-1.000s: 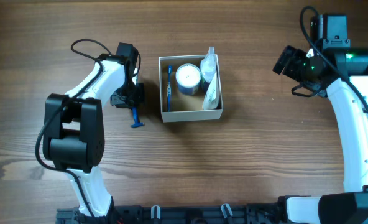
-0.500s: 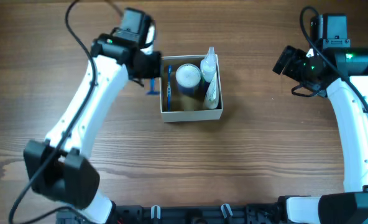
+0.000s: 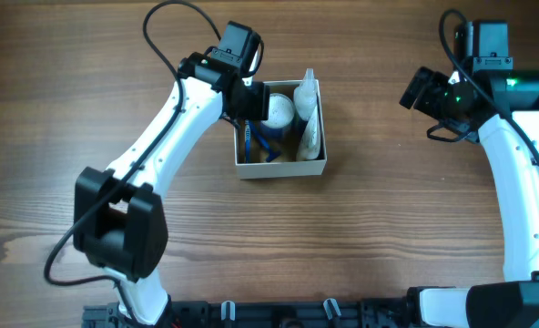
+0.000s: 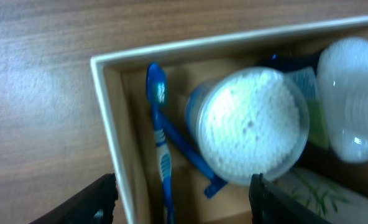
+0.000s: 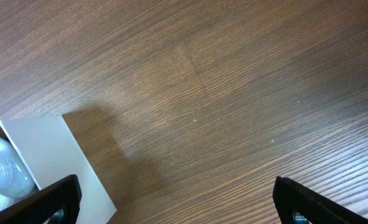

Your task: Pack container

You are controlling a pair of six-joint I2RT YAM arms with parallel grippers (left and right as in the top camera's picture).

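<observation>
The container (image 3: 280,168) is a square white-walled box in the middle of the table, also seen in the left wrist view by its rim (image 4: 106,124). Inside lie a blue toothbrush (image 4: 161,149), a blue razor (image 4: 193,160) slanting under a white-lidded jar (image 4: 249,127), a clear bottle (image 4: 352,99) and a leaf-printed packet (image 4: 308,193). My left gripper (image 3: 251,103) hovers over the box's left half, open (image 4: 183,208), with nothing between its fingers. At the far right my right gripper (image 3: 422,89) stands open (image 5: 178,208) over bare wood, away from the box corner (image 5: 47,155).
Brown wooden tabletop (image 3: 388,228) surrounds the box on all sides. The left arm's white links (image 3: 151,146) stretch diagonally from the front left towards the box. The right arm (image 3: 524,182) stands along the right edge.
The left gripper carried the blue razor from the table left of the box up over the box, then opened. The razor now lies inside. The right arm has not moved.
</observation>
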